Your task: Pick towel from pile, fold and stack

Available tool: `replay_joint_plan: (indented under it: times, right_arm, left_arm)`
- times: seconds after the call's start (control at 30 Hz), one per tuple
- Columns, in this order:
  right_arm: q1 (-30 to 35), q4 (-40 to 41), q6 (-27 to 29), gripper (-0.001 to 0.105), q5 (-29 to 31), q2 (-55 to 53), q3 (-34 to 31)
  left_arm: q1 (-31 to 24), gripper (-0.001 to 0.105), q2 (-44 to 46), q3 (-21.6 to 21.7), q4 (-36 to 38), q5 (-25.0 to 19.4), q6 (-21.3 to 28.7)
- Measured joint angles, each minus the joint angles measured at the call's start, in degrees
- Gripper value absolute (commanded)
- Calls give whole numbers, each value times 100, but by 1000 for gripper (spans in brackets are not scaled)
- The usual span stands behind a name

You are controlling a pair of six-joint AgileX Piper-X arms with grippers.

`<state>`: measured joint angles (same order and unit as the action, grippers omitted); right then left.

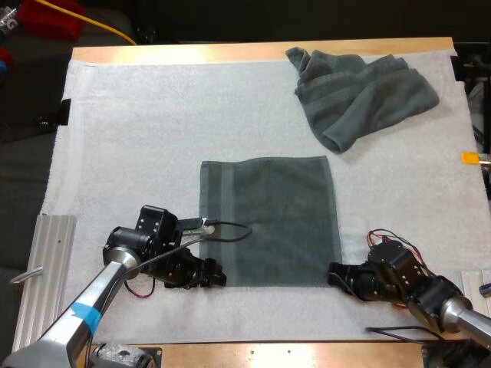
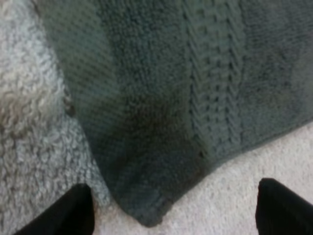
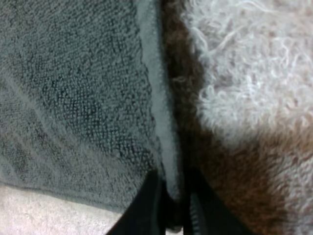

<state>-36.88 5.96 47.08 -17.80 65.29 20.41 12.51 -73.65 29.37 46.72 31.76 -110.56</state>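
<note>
The left gripper (image 2: 175, 198) is spread wide at a corner of the flat towel (image 1: 268, 222). The right gripper (image 3: 174, 196) pinches its edge.

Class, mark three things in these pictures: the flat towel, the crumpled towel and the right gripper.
flat towel (image 1: 268, 222), high view, middle of its spread surface.
crumpled towel (image 1: 360, 96), high view, its bunched middle.
right gripper (image 3: 174, 198), right wrist view, midway between fingertips pinching the flat towel's hem.
</note>
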Motion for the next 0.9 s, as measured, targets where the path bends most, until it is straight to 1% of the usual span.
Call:
replay_joint_plan:
  times: [0.13, 0.33, 0.4, 0.53, 0.6, 0.77, 0.83, 0.9]
  right_arm:
    - [0, 0, -1, 1, 0, 0, 0]
    - [0, 0, -1, 1, 0, 0, 0]
    - [0, 0, -1, 1, 0, 0, 0]
    - [0, 0, -1, 1, -1, 0, 0]
    - [0, 0, -1, 1, -18, 0, 0]
    - [0, 9, -1, 1, -33, 0, 0]
    - [0, 9, -1, 1, -33, 0, 0]
    - [0, 9, -1, 1, -33, 0, 0]
  left_arm:
    - [0, 67, -162, 15, -76, 41, -60]
    - [-49, 67, -351, 71, -76, 317, -94]
    - [-47, 67, -432, 89, -76, 463, -94]
    - [-59, 67, -636, 92, -204, 962, -94]
    - [-57, 67, -738, 100, -242, 1127, -94]
    - [-57, 66, -770, 119, -241, 1167, -94]
    - [-57, 63, -770, 119, -241, 1167, -106]
    - [-57, 53, -791, 119, -266, 1167, -103]
